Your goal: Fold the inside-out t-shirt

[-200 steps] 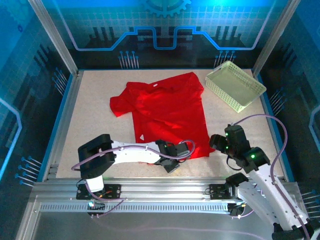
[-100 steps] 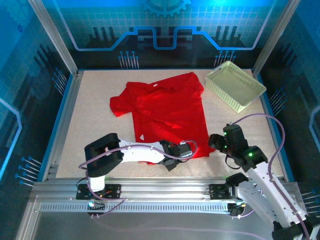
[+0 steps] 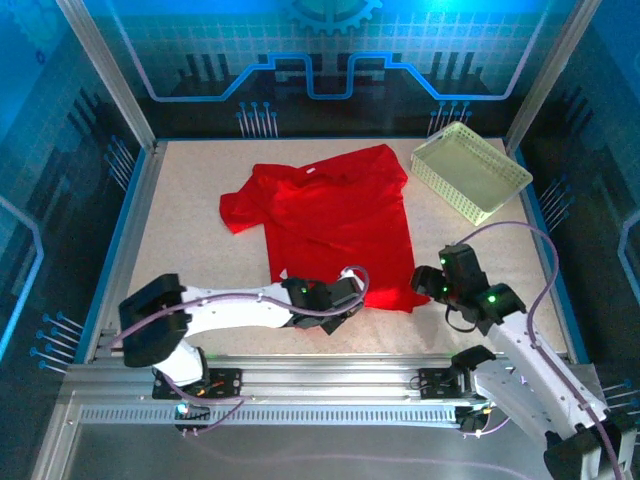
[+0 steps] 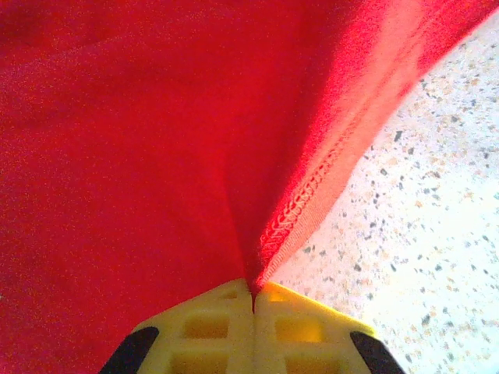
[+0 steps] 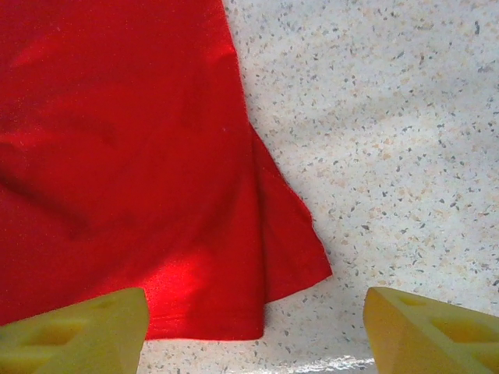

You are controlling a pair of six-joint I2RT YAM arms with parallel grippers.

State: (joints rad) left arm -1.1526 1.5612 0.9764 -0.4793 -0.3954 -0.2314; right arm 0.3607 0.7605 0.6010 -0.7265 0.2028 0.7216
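- Left end effector (image 4: 253,305): jaws fully closed, pinching the near hem (image 4: 302,201) of the t-shirt (image 3: 335,215).
- Right end effector (image 5: 256,312): jaws wide apart, empty, poised above the shirt's near right corner.
- T-shirt: spread mid-tabletop (image 3: 190,200), collar at the far side.
- Step in hand: securing the bottom edge.
- Next move, as judged: the right end effector lowers and closes on its corner. Both then carry the hem toward the collar.

Left arm (image 3: 230,308) reaches low and to the right from its base, forearm near flat. Left gripper (image 3: 335,298) has its yellow fingers (image 4: 207,331) pressed together, pinching the shirt (image 4: 117,156) at its hem. Right arm (image 3: 525,355) leans up and left from its base, wrist bent. Right gripper (image 3: 428,283) has its yellow fingers (image 5: 78,321) spread wide, gripping nothing.
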